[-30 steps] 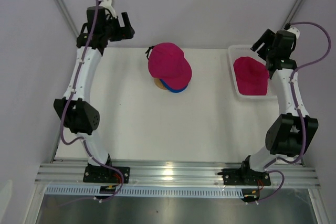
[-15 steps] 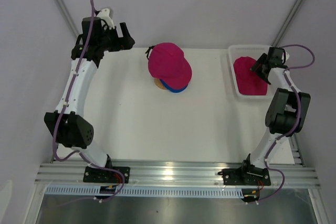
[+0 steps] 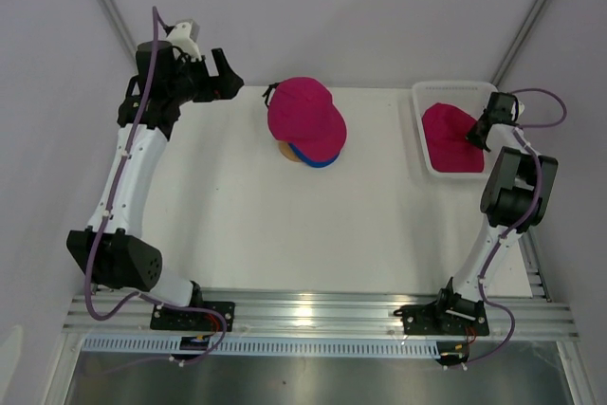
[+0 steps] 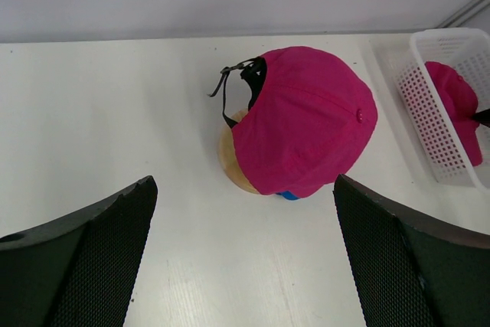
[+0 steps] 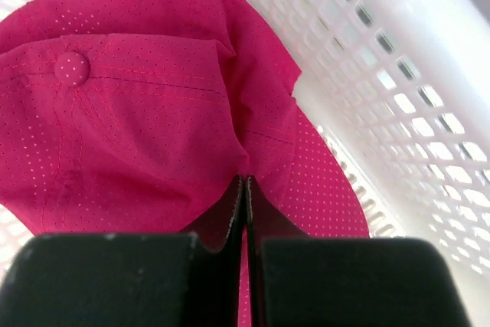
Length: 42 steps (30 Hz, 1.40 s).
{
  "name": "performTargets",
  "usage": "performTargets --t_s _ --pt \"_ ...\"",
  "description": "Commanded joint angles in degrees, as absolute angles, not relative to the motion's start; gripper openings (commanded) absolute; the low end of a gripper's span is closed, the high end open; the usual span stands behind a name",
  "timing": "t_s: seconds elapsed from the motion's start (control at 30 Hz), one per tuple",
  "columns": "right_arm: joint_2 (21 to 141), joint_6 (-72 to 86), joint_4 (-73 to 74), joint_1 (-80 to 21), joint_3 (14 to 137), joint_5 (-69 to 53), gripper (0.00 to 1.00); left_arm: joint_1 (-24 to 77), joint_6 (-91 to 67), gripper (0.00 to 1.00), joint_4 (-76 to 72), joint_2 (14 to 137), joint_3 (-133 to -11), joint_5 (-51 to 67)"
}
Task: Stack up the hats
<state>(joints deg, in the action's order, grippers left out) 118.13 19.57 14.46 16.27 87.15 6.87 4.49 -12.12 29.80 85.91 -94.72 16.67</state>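
A magenta-pink hat (image 3: 305, 116) (image 4: 306, 132) sits on top of the tan wooden stand (image 4: 230, 162), and the royal blue hat (image 3: 318, 159) (image 4: 289, 195) peeks out beneath it. Another magenta-pink hat (image 3: 450, 135) (image 5: 138, 112) lies in the white mesh basket (image 3: 424, 92). My right gripper (image 3: 477, 135) (image 5: 244, 181) is down in that basket, shut on a puckered fold of this hat where crown meets brim. My left gripper (image 3: 228, 78) (image 4: 245, 258) hovers open and empty at the table's far left, facing the stacked hats.
The basket (image 5: 398, 74) (image 4: 429, 112) stands at the far right corner of the white table (image 3: 237, 215), its wall close beside my right fingers. Bare tabletop lies between the stand and both arm bases.
My right arm dropped into the basket and its jaws closed on the pink hat. The left arm drew back slightly toward its base, staying open.
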Motion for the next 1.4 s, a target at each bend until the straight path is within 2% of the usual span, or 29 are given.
performTargets --t_s 0.0,0.13,0.37,0.67,1.0,1.13,1.37 --pt "114.2 16.1 11.4 16.3 90.8 4.6 0.0 4.7 -14.1 0.99 28.4 84.2 -96.4 20.3" --pt "103.9 17.0 11.2 16.3 88.4 0.6 0.0 5.0 -14.9 1.0 27.2 83.2 -96.9 24.0" --pt "86.9 22.9 6.8 15.0 85.9 -18.9 0.0 8.5 -14.9 1.0 27.9 84.0 -99.8 25.9" --pt "80.2 30.3 0.2 3.8 86.7 -31.9 0.0 15.6 -16.3 1.0 24.7 84.7 -101.1 27.4" --pt "89.5 34.6 -9.3 -11.2 90.7 -37.4 0.0 12.5 -17.0 0.99 19.3 73.3 -89.0 20.6" --pt "96.7 39.5 -16.8 -12.6 93.7 -39.5 0.0 10.6 -16.7 0.99 19.6 72.5 -88.2 18.8" --pt "115.1 43.4 -19.6 -14.3 109.8 -47.5 0.0 5.1 -22.1 1.0 17.2 75.2 -84.5 20.7"
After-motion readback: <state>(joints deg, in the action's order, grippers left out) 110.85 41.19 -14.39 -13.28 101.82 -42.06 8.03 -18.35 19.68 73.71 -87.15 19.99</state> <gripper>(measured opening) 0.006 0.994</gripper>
